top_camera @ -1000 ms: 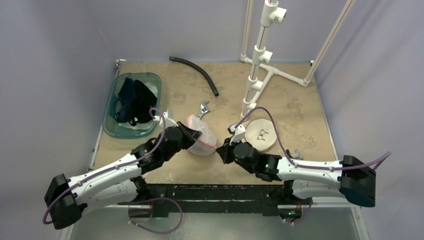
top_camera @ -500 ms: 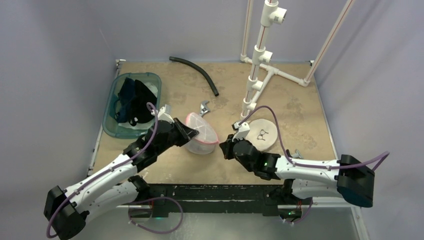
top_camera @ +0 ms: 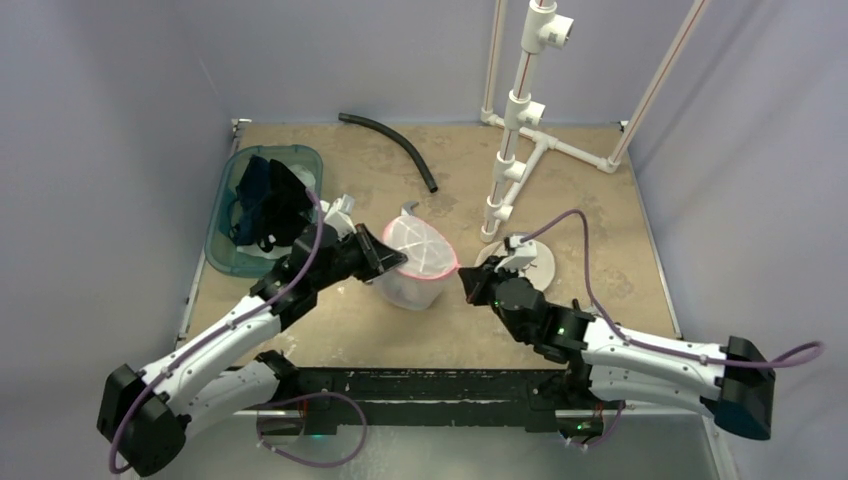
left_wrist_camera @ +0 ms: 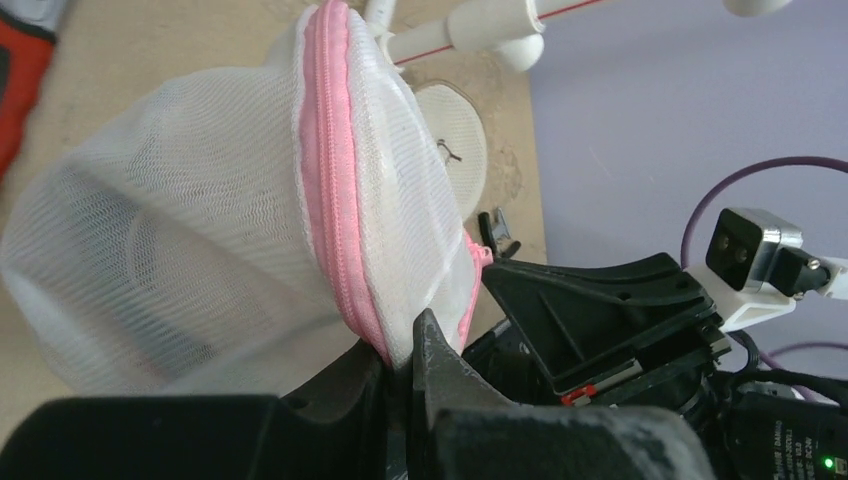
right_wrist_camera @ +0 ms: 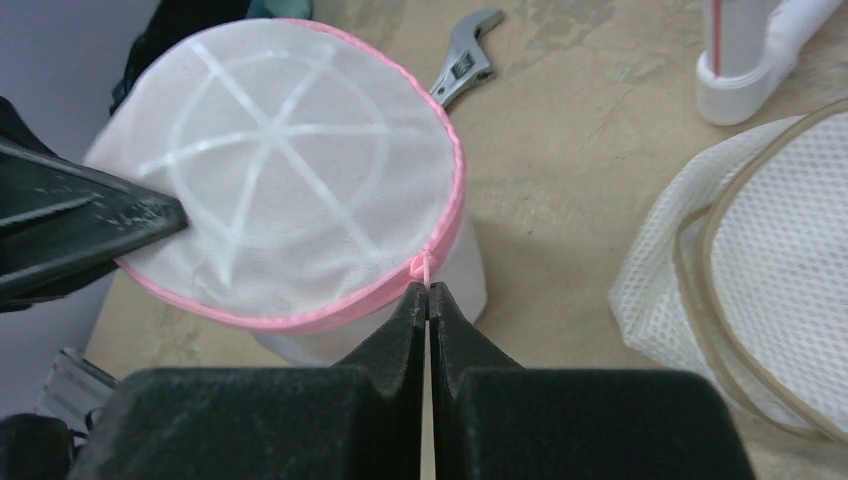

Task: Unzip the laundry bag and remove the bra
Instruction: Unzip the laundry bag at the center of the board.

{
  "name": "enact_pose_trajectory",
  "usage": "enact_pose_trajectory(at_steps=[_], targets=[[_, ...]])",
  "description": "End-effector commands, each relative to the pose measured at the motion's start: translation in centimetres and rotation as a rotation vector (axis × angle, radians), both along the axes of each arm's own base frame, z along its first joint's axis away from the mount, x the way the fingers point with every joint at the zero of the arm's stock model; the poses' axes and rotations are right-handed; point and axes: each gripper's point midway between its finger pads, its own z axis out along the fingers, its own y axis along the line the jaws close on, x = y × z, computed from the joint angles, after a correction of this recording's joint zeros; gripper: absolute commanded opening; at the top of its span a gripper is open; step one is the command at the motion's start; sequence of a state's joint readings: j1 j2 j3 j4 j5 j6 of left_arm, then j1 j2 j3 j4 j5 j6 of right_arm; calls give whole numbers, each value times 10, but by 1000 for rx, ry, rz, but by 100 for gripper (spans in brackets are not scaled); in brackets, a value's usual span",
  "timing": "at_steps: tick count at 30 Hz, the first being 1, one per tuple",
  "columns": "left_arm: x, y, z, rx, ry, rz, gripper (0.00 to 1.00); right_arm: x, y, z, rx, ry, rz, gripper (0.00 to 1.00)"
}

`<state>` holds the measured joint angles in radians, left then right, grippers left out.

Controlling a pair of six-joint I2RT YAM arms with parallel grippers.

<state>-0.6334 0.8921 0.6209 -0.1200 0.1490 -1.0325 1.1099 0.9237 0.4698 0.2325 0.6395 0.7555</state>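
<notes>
Both arms [top_camera: 215, 345] have white shells, black joints and looping purple cables [top_camera: 319, 228].

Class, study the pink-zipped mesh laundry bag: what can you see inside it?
Through the white mesh of the laundry bag only pale star-shaped ribs and a dim shadow show. No bra is discernible; the closed pink zip and mesh cover its contents.

Worn tan tabletop [top_camera: 600, 200]: a teal translucent plastic bin [top_camera: 213, 235] rests at its left side. A black curved rubber hose [top_camera: 395, 140] and a white plastic pipe frame [top_camera: 515, 150] are toward the far edge. A small metal wrench [right_wrist_camera: 465, 68] and a flat round beige mesh pouch [right_wrist_camera: 770, 250] lie nearer mid-table, well apart.
</notes>
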Motion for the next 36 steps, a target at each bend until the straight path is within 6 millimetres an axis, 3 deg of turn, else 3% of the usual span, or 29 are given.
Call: enact_pose_trajectory(at_steps=[1,6,8,11,15,19,23,26,31,36], targets=[[4,-39,50,-170,-188,-200,0,6,-40,15,-3,-22,-148,0],[4,-65,76,-238,-312,-358,0,0,-54,30,6,-33,-157,0],[8,-72,70,-223,-326,-398,14,-2,-55,28,-1,-30,-146,0],[18,-70,44,-178,-274,-365,54,-5,-54,17,-17,-13,-132,0],[32,-40,1,-122,-153,-191,74,-8,-48,7,-15,7,-101,0],[33,-3,-28,-19,-45,6,76,-10,-40,0,-22,17,-64,0],[11,30,-41,41,79,149,77,-10,-32,-8,-43,21,-36,0],[-6,38,-26,-47,99,219,77,-11,-27,-17,-56,26,-14,0],[-21,13,-8,-135,133,249,77,-13,-21,-27,-64,24,26,0],[-40,-49,-11,-117,148,223,77,-14,-15,-24,-71,4,64,0]])
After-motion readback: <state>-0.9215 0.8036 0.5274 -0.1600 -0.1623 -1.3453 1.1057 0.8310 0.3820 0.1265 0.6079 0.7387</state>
